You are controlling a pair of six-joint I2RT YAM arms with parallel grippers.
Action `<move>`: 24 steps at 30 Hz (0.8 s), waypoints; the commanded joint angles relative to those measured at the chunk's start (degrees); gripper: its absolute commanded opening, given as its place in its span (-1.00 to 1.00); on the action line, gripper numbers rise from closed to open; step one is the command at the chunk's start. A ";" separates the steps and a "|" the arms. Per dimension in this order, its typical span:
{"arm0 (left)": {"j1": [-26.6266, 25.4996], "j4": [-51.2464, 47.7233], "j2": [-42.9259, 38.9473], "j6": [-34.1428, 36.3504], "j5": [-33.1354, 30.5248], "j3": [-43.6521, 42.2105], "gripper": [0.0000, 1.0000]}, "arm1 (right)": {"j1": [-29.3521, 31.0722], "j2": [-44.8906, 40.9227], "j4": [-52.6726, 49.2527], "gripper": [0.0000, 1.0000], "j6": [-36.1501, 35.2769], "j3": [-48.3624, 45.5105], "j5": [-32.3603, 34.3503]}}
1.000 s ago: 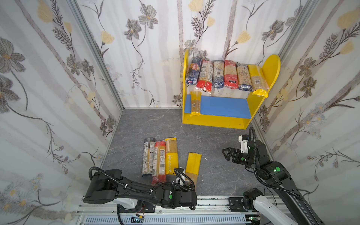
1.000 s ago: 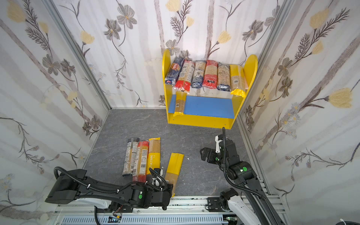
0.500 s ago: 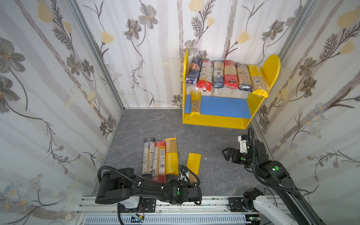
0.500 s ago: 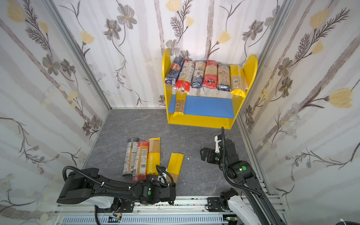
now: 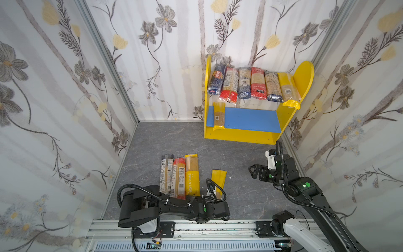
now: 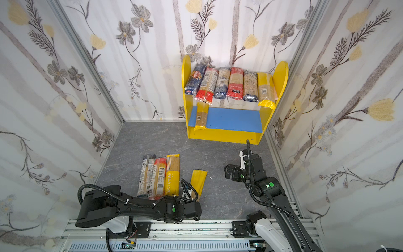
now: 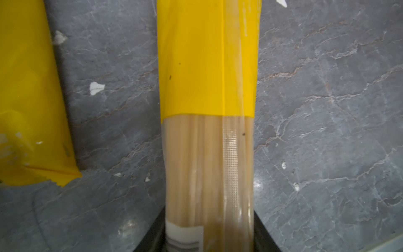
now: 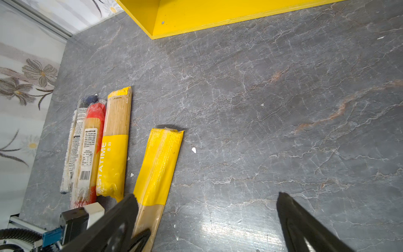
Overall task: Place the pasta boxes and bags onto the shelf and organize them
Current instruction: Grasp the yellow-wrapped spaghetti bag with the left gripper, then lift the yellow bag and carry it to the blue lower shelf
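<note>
Lower centre of both top views: yellow-ended packet (image 5: 218, 177), left gripper (image 7: 209, 233) jaws closing around its clear end, beside three packets (image 5: 179, 174) on counter (image 5: 239, 157). Lower right: right gripper (image 5: 251, 172) jaws wide apart, empty. Upper right: shelf (image 5: 239, 136) holding seven packets (image 5: 250, 85).

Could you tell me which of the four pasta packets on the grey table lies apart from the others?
The tilted yellow-ended packet at the left claw; the other three lie side by side.
</note>
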 commanded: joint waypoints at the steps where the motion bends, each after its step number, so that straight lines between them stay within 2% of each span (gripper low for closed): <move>1: 0.56 0.21 -0.38 1.75 2.16 0.25 -0.26 | -0.36 0.48 1.17 0.99 -1.87 0.53 -0.21; 3: 1.45 0.19 -1.14 2.16 1.54 0.46 -0.32 | -0.69 0.64 1.51 0.99 -2.09 0.47 -0.33; 4: 2.00 0.20 -1.60 2.33 1.41 0.67 -0.41 | -1.00 0.80 1.84 0.99 -2.13 0.35 -0.65; 5: 2.63 0.20 -1.88 2.78 1.24 0.92 -0.75 | -1.48 0.95 2.17 0.99 -2.23 0.18 -1.14; 6: 3.19 0.20 -2.14 3.39 1.23 1.23 -0.94 | -1.98 1.12 2.44 0.99 -2.15 0.01 -1.50; 7: 4.10 0.20 -2.30 4.21 1.54 1.48 -1.00 | -2.45 1.29 2.81 0.99 -2.14 -0.19 -2.06; 12: 7.71 0.12 -2.10 9.94 3.39 4.33 -1.00 | -3.74 1.45 4.06 0.99 -2.04 -0.25 -3.10; 20: 12.63 -0.06 -4.43 17.79 2.76 10.79 -1.00 | -5.67 2.87 5.35 0.99 -1.86 1.06 -3.14; 24: 14.32 -0.15 -2.43 22.25 2.73 15.88 -1.00 | -6.77 4.72 6.85 0.99 -1.19 3.13 -3.31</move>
